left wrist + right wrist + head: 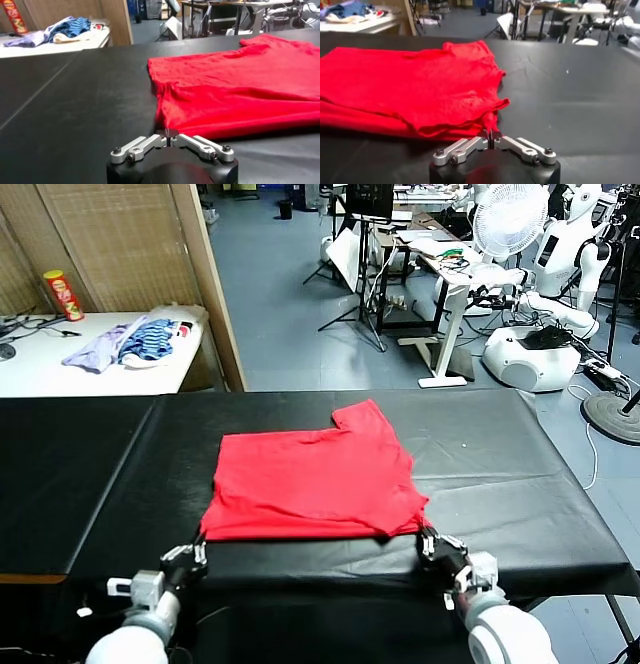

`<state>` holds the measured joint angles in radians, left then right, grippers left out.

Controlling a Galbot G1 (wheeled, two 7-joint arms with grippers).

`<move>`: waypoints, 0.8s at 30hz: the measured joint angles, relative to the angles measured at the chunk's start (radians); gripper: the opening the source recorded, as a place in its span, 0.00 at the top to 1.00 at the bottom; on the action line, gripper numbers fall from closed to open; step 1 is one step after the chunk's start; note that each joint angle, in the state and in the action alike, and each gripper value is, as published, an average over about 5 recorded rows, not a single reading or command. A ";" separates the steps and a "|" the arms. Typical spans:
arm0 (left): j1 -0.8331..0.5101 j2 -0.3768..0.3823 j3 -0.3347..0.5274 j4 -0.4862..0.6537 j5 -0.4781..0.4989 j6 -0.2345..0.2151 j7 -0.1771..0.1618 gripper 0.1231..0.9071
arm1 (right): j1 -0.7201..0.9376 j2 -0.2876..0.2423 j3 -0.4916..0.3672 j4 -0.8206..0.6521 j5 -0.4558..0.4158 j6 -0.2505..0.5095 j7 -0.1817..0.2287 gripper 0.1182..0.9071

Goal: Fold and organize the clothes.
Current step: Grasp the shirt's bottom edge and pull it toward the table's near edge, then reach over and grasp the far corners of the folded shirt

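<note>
The red T-shirt (315,482) is lying flat-ish across the middle of the head view, on the black table (520,484), plain side up, with one sleeve poking toward the upper middle of the frame. Looks like it's partly folded already, since there's a doubled layer along the near edge in both wrist views.

My left gripper (190,556) is sitting at the lower left of the frame, right at the shirt's near-left corner. In its wrist view the fingers are closed together, tips touching, just at the hem. I can't honestly tell if there's any fabric pinched between them, so I'm calling it closed on nothing for now.

My right gripper (432,542) is doing the mirror thing at the lower right, closed up at the near-right corner, tips right against the bunched fabric. Same deal, can't tell if it's actually got cloth.

Handling-wise, I'm guessing this thing is light, soft and floppy, thin cotton that's going to sag and wrinkle the second it's lifted. Probably not slippery on this surface. The best grab points look like those two near corners, pinching through both layers so the fold comes along evenly.

Smaller stuff: the purple and striped clothes (130,342) on the white table (40,369) in the upper left, plus a red can (63,294).
</note>
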<state>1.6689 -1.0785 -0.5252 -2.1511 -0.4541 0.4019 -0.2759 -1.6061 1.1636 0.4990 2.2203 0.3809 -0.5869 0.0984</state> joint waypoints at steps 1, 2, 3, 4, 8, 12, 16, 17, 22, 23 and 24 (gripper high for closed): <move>0.011 0.000 -0.007 -0.011 -0.004 0.007 -0.007 0.84 | -0.005 -0.005 0.006 0.017 0.011 -0.011 0.001 0.42; 0.023 0.000 -0.015 -0.023 -0.010 0.017 -0.015 0.77 | -0.008 -0.009 0.013 0.033 0.026 -0.022 0.002 0.34; 0.034 0.001 -0.022 -0.035 -0.018 0.028 -0.021 0.69 | -0.008 -0.014 0.022 0.048 0.042 -0.033 0.003 0.28; 0.045 0.002 -0.030 -0.048 -0.026 0.039 -0.026 0.62 | -0.005 -0.019 0.031 0.062 0.060 -0.042 0.006 0.24; 0.071 0.012 -0.062 -0.103 -0.062 0.067 -0.035 0.35 | 0.048 -0.036 0.059 0.078 0.111 -0.054 0.026 0.14; 0.041 0.028 -0.089 -0.133 -0.104 0.083 -0.023 0.16 | 0.181 -0.047 0.040 0.014 0.113 -0.042 0.044 0.14; -0.071 0.056 -0.084 -0.106 -0.201 0.142 -0.024 0.14 | 0.363 -0.044 -0.024 -0.116 0.105 -0.023 0.064 0.14; -0.112 0.063 -0.078 -0.091 -0.230 0.168 -0.023 0.14 | 0.413 -0.040 -0.047 -0.154 0.103 -0.020 0.069 0.14; -0.359 0.080 -0.020 0.035 -0.294 0.228 0.012 0.14 | 0.647 -0.013 -0.168 -0.366 0.103 -0.017 0.084 0.14; -0.408 0.080 -0.004 0.070 -0.297 0.225 0.019 0.14 | 0.688 -0.005 -0.191 -0.410 0.102 -0.015 0.088 0.14; -0.457 0.081 0.014 0.108 -0.304 0.226 0.025 0.14 | 0.728 0.003 -0.211 -0.452 0.102 -0.013 0.091 0.14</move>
<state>1.2121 -0.9979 -0.5109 -2.0432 -0.7576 0.6277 -0.2506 -0.8781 1.1671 0.2877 1.7679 0.4830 -0.6000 0.1899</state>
